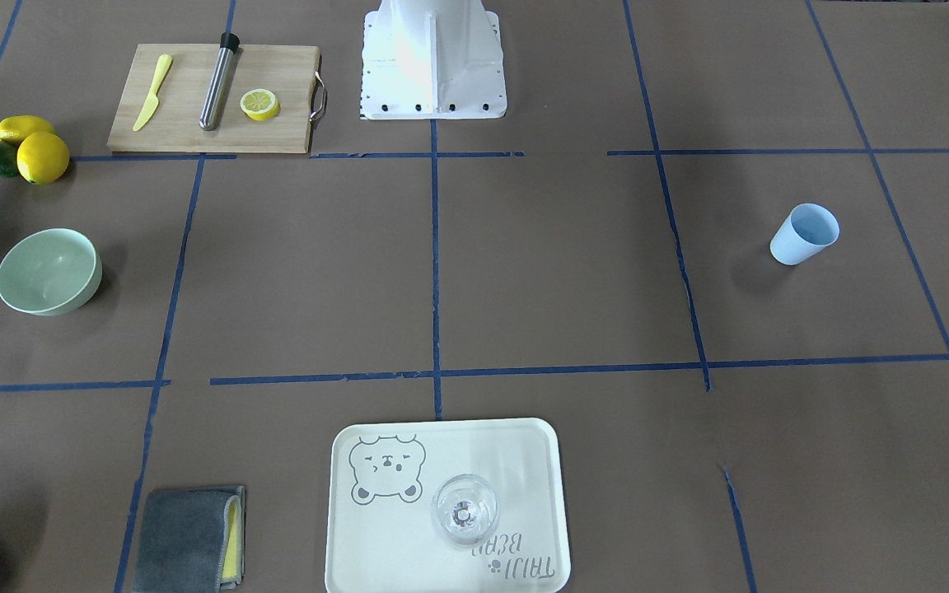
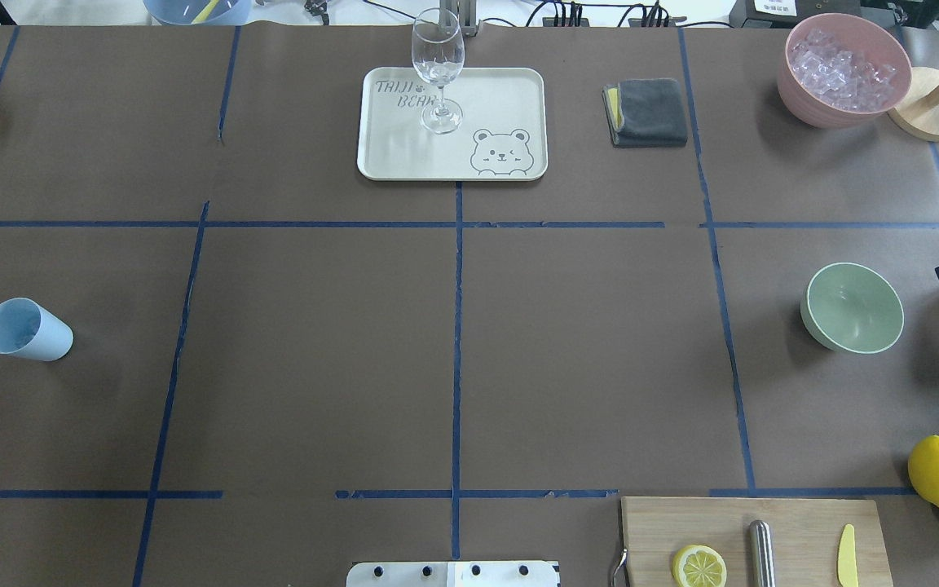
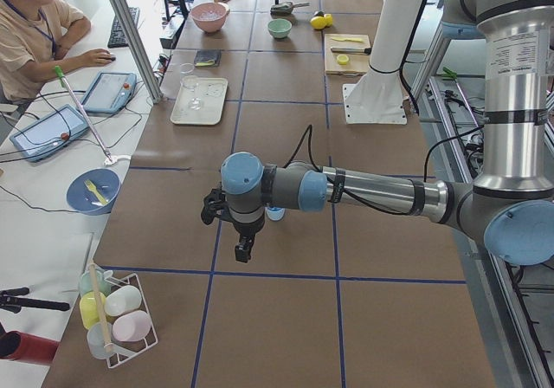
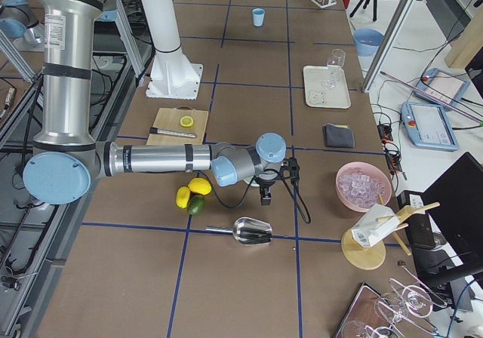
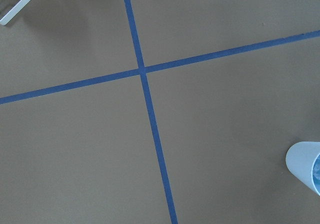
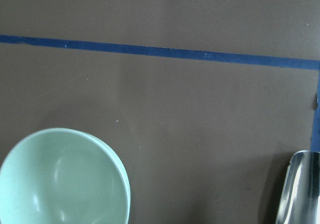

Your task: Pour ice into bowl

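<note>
Right claw [image 4: 266, 198] and left claw [image 3: 243, 251] hang over the worktop [image 2: 315, 342], jaws apart or together you cannot tell; the bowl [image 2: 853, 308] stands empty and the ice [image 2: 843, 67] lies heaped in the pink container [image 2: 802, 99], so the whole pour appears left to do.

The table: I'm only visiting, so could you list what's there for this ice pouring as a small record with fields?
green bowl: upright and empty, on the robot's right side
ice: heaped in the pink bowl, far right corner
metal scoop: lying on the table, nothing holding it
blue cup: on the robot's left side
wine glass: standing on the tray
right tool: above the table near the green bowl; open or shut unclear
left tool: near the blue cup; open or shut unclear
progress: no ice in the green bowl yet
</note>
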Controlling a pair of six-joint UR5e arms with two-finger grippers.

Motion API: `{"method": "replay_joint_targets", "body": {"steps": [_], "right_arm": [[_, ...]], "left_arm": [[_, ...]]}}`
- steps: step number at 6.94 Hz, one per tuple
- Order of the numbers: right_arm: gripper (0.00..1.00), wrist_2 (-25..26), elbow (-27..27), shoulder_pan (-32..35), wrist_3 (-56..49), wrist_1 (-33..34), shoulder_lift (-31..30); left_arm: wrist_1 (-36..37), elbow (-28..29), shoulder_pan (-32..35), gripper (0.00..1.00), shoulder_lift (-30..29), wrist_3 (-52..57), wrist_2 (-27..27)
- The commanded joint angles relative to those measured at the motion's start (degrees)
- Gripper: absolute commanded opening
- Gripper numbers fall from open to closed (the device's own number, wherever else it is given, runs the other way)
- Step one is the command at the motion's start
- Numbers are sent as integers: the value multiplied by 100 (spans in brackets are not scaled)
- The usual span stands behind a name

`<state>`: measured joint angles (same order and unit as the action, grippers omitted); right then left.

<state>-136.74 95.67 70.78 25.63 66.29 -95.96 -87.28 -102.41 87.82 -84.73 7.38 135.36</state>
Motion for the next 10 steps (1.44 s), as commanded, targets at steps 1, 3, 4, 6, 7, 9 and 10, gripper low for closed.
{"method": "replay_joint_targets", "body": {"steps": [1, 3, 4, 6, 7, 9, 10], "right_arm": [[96, 183, -145, -468, 908, -905, -116], [96, 488, -189, -959, 978, -925, -116], [96, 490, -224, -1040, 978, -933, -108], [78, 630, -400, -1268, 978, -933, -81], [11, 640, -400, -1260, 970, -942, -81], [0, 640, -357, -1260, 978, -933, -11], [0, 605, -322, -1251, 987, -925, 7]], "left_arm": [[1, -34, -2, 100, 44, 0, -9], [1, -33, -2, 100, 44, 0, -9], [1, -34, -2, 100, 44, 0, -9], [-8, -34, -2, 100, 44, 0, -9], [-8, -34, -2, 100, 44, 0, -9], [-17, -42, 7, 100, 44, 0, -18], [-26, -42, 7, 100, 53, 0, -18]]}}
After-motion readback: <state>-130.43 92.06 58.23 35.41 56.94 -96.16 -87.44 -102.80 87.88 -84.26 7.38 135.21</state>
